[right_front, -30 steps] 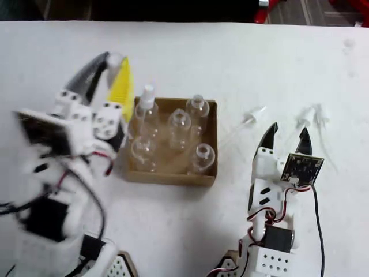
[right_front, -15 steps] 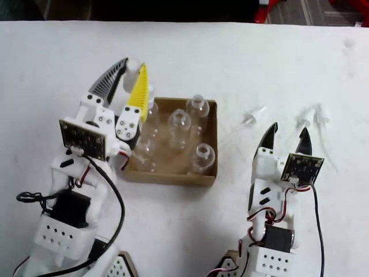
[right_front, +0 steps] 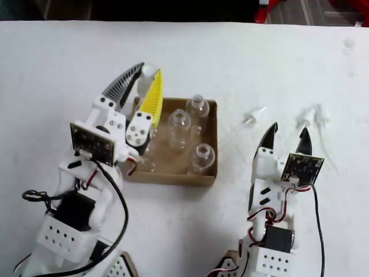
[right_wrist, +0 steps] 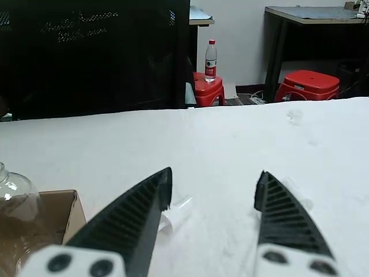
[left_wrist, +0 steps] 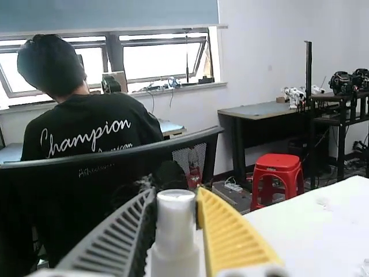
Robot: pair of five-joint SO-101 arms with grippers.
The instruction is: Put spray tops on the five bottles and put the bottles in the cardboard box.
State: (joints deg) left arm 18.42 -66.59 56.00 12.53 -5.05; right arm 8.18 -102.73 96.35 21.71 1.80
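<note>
My left gripper [right_front: 150,69] is shut on a white spray top [right_front: 147,73], held above the back left corner of the cardboard box [right_front: 212,138]. The left wrist view shows that spray top [left_wrist: 175,231] pinched between the grey and yellow fingers [left_wrist: 230,236]. Open-necked clear bottles [right_front: 179,122] stand in the box, at the back [right_front: 198,107] and front right [right_front: 203,154]; the left arm hides the box's left side. My right gripper [right_front: 286,134] is open and empty right of the box, its fingers [right_wrist: 138,213] spread over the table.
Three loose spray tops lie on the white table, one [right_front: 252,116] just right of the box and two side by side beyond the right gripper, with the nearer one [right_wrist: 176,210] seen between its fingers. A person in a chair [left_wrist: 86,167] sits past the table's far edge.
My left arm has swung right with the spray top, from left of the box to over its back left corner. The right arm has stayed still.
</note>
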